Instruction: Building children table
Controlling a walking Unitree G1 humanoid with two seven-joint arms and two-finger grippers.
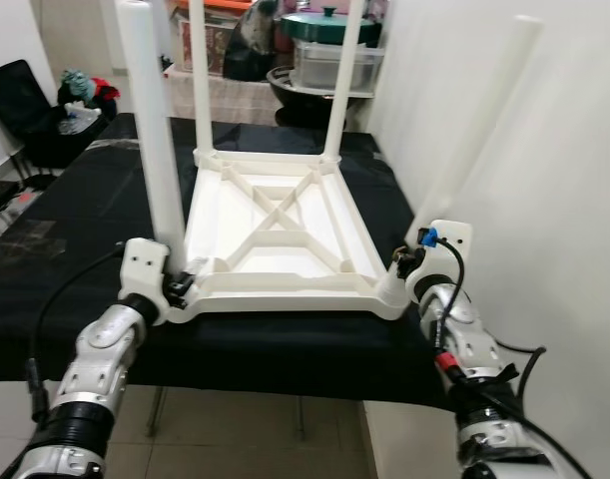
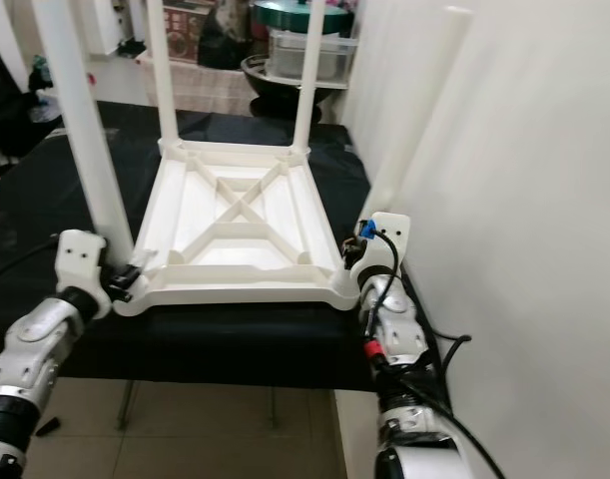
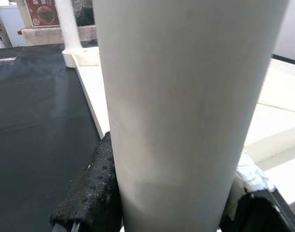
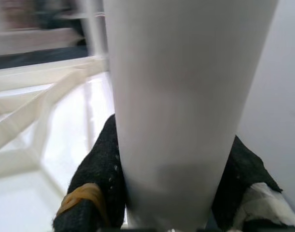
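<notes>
Upside down on a black cloth-covered table [image 1: 75, 259] lies the white plastic children's table top [image 1: 275, 235], its smooth underside ribbed with a moulded X of braces. Two round, matte white legs stand upright in its far corners. At its near left corner the left leg [image 1: 155, 150] rises straight, and the left gripper [image 3: 166, 203] is clamped on it low down, pebbled black fingers [image 3: 96, 186] pressed to either side of the tube. At the near right corner the right leg [image 1: 479, 130] leans outward toward the white wall [image 1: 574, 200]; the right gripper [image 4: 174, 193] grips it near its base, which seems to sit at the corner socket. Both silver forearms reach up from below, wrists bent inward.
</notes>
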